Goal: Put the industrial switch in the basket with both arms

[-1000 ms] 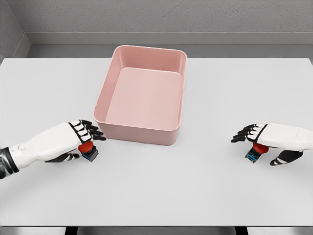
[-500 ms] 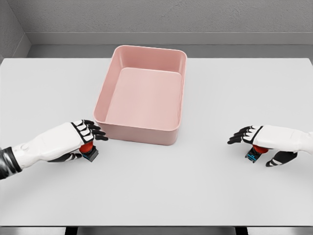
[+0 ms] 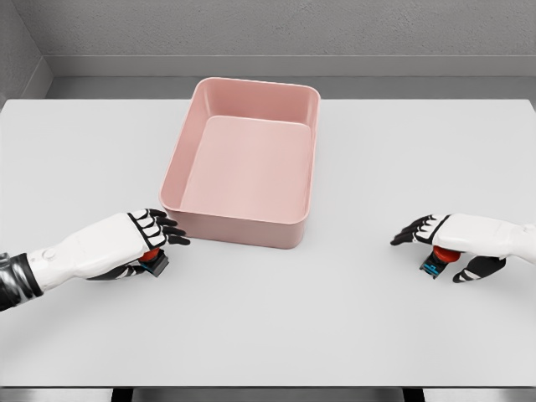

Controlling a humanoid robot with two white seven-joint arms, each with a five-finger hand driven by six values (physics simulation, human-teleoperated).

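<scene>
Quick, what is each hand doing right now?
Left hand: over a red switch; grasp cannot be told.
Right hand: over another red switch; cannot be told.

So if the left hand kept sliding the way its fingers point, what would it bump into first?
Probably the pink basket. The left hand points right and slightly away, toward the basket's near wall close by. Depth is hard to judge, so it might just slip past the front.
</scene>
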